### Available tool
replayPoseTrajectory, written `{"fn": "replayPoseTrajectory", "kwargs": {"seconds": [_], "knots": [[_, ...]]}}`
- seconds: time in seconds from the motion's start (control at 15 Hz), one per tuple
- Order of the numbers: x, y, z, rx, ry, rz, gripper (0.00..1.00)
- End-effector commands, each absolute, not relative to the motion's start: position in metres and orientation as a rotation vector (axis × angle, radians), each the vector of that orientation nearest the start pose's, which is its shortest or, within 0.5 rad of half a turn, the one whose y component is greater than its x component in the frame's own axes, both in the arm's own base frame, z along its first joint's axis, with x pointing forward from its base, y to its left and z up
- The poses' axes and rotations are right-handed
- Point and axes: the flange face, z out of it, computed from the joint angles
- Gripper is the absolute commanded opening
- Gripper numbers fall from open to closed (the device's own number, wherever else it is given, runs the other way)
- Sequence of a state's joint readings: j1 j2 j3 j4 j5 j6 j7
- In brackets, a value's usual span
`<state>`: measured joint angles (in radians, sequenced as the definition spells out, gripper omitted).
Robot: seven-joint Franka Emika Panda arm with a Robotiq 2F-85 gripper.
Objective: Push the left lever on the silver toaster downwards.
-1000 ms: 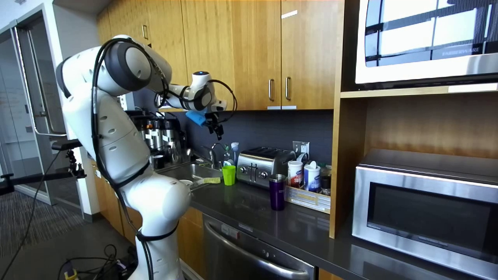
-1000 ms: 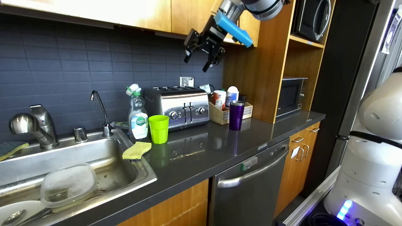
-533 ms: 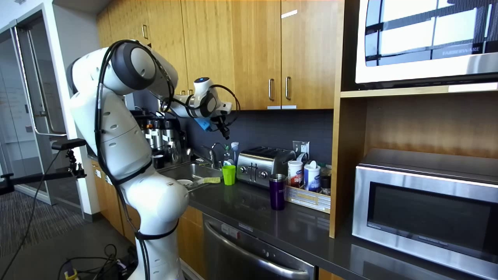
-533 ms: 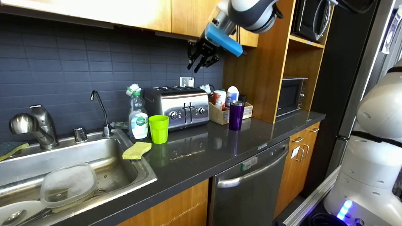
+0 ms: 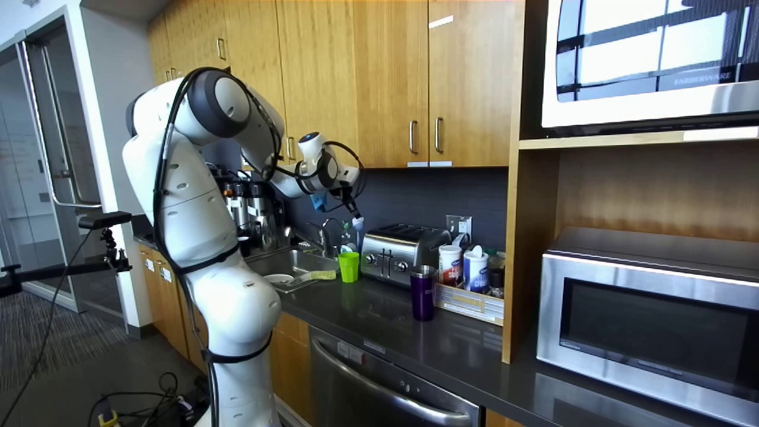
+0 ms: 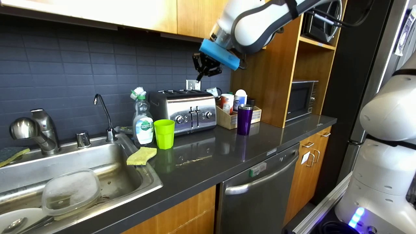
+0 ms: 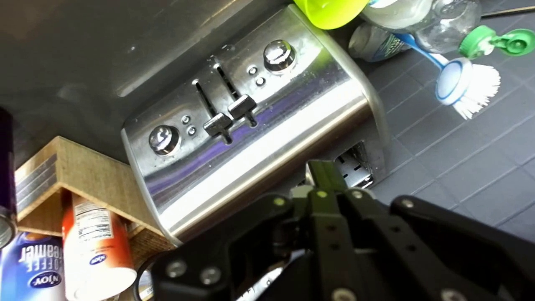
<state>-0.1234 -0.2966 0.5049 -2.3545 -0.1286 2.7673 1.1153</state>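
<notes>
The silver toaster (image 6: 191, 109) stands on the counter against the tiled wall, a shiny box with a dark slotted top. Its front has two dark levers between round knobs. Seen from the front, the left lever (image 7: 242, 105) is the one nearer the green cup; in the wrist view it appears on the right. Both it and the right lever (image 7: 217, 124) sit near the upper ends of their slots. My gripper (image 6: 199, 79) hangs above the toaster's top, pointing down and apart from the levers. Its fingertips (image 7: 324, 169) are together with nothing between them.
A lime green cup (image 6: 164, 133) and a soap bottle (image 6: 143, 120) stand beside the toaster, with a brush (image 7: 455, 83) behind. Across from them are a wooden box (image 6: 224, 118) of canisters and a purple tumbler (image 6: 244, 119). Upper cabinets (image 5: 391, 83) overhang the counter.
My gripper has shut from open. The arm has reached forward and lowered, bringing the fingertips closer to the toaster's top. The toaster and the things round it have not moved.
</notes>
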Motion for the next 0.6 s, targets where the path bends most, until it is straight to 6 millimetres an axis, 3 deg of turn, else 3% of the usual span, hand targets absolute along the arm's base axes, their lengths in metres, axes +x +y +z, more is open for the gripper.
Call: {"fn": "replayPoseTrajectory", "kwargs": {"seconds": [0.0, 0.53], "knots": [[0.474, 0.218, 0.495, -2.656, 0.774, -0.968, 0.00], [0.490, 0.238, 0.466, -2.960, 0.408, -0.965, 0.00]]}}
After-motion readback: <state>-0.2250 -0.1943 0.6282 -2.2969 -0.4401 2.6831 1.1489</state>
